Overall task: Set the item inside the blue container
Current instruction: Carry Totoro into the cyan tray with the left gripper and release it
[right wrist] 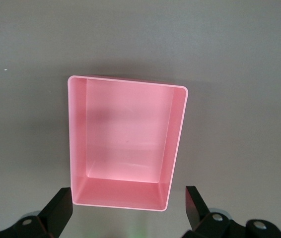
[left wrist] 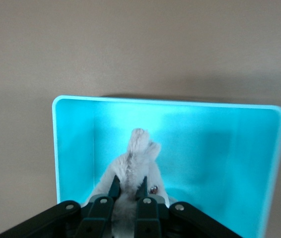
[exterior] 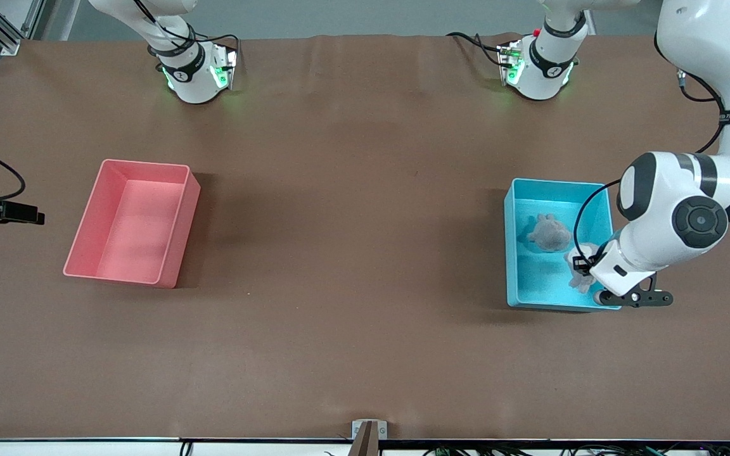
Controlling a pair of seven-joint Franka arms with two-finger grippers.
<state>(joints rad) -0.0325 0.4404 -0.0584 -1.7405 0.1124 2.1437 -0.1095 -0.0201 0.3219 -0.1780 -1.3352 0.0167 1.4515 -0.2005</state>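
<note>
Blue container (exterior: pixel 523 190): cyan bin, upright walls, left arm's end of table; grey plush (exterior: pixel 549 233) inside. Left gripper (left wrist: pixel 128 186) over bin, clamped on pale plush toy (left wrist: pixel 135 158). Right gripper (right wrist: pixel 129 208) over pink bin (right wrist: pixel 78 129), fingers spread, waiting.

**Two-arm robot bench in a laboratory setting**

A robotics lab, by every visible sign: two white arms, their bases (exterior: pixel 195 76) (exterior: pixel 539 73) lit green, are bolted along one edge of a brown-covered surface (exterior: pixel 352 190). Black cables trail from the bases, aluminium framing (exterior: pixel 4 31) stands at a corner, and more wiring runs under the edge nearest the front camera. Plain plastic bins, one pink (exterior: pixel 134 221) and one blue (exterior: pixel 558 244), sit toward opposite ends like test props.
</note>
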